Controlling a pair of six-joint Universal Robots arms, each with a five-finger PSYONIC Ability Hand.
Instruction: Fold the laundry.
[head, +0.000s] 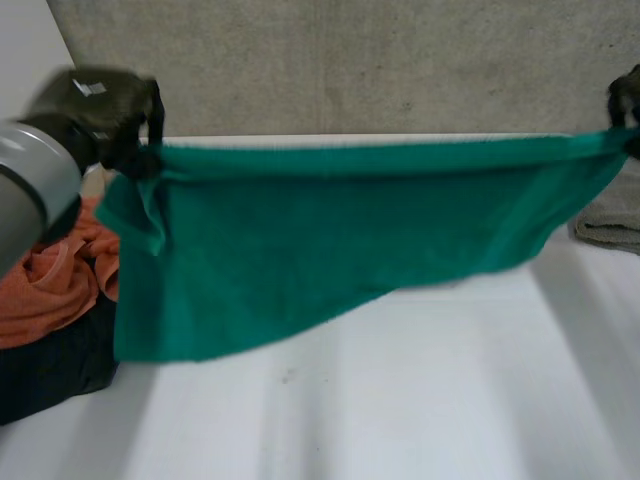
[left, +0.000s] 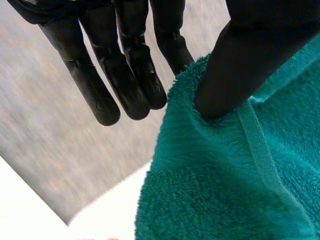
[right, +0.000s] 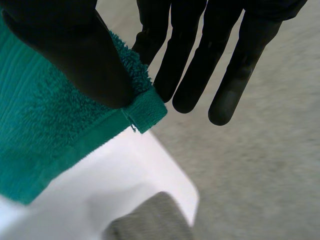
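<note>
A green towel (head: 330, 240) hangs stretched in the air above the white table (head: 400, 400), held by its two upper corners. My left hand (head: 110, 110) pinches the left corner; in the left wrist view its thumb (left: 240, 65) presses the towel corner (left: 200, 145) against a finger while the other fingers (left: 125, 75) stay straight. My right hand (head: 625, 105) pinches the right corner at the far right. In the right wrist view the thumb (right: 85, 60) clamps the towel corner (right: 145, 110) against a finger. The towel's lower edge slants, lowest on the left side.
An orange cloth (head: 60, 280) lies on a dark garment (head: 50, 370) at the table's left edge. A grey folded towel (head: 610, 215) sits at the right, also under the right hand as the grey towel (right: 150, 220). A grey wall (head: 350, 60) stands behind.
</note>
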